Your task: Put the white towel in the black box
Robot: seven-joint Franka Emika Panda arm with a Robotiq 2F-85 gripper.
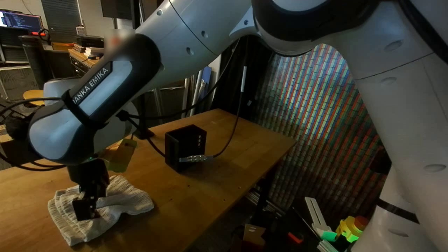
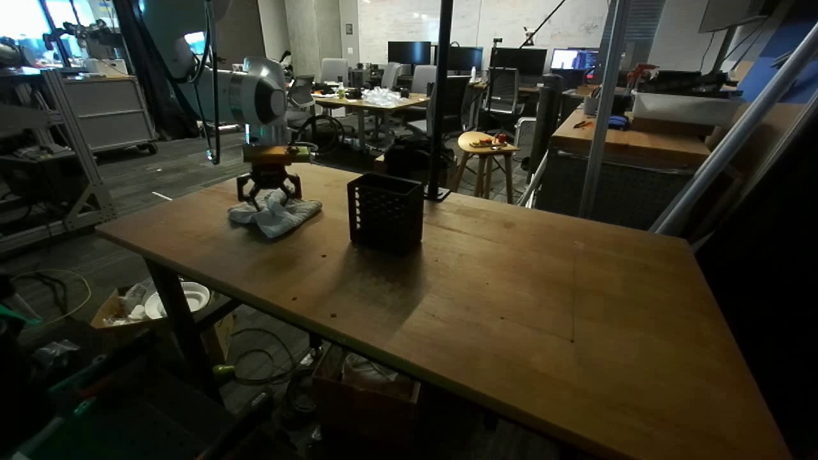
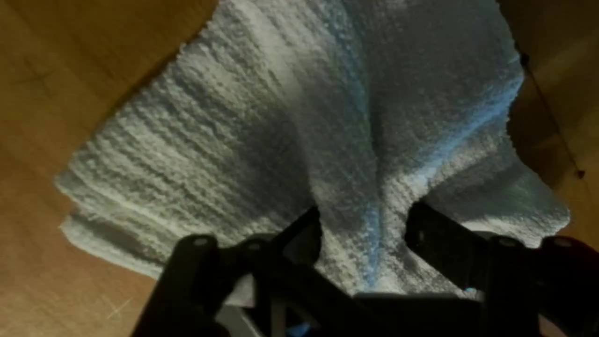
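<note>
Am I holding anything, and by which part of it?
Cannot tell: a raised fold of the white towel stands between the jaws of the gripper, but whether they pinch it doesn't show.

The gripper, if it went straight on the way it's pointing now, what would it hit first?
The white towel, right below the gripper; the two look in contact or nearly so, though the depth is hard to judge. Under the towel is the wooden table.

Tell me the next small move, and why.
Probably close the gripper firmly on the towel. In the wrist view, its fingers stand apart with towel bunched between them, and whether they pinch it is unclear; the towel lies on the table, outside the black box.
</note>
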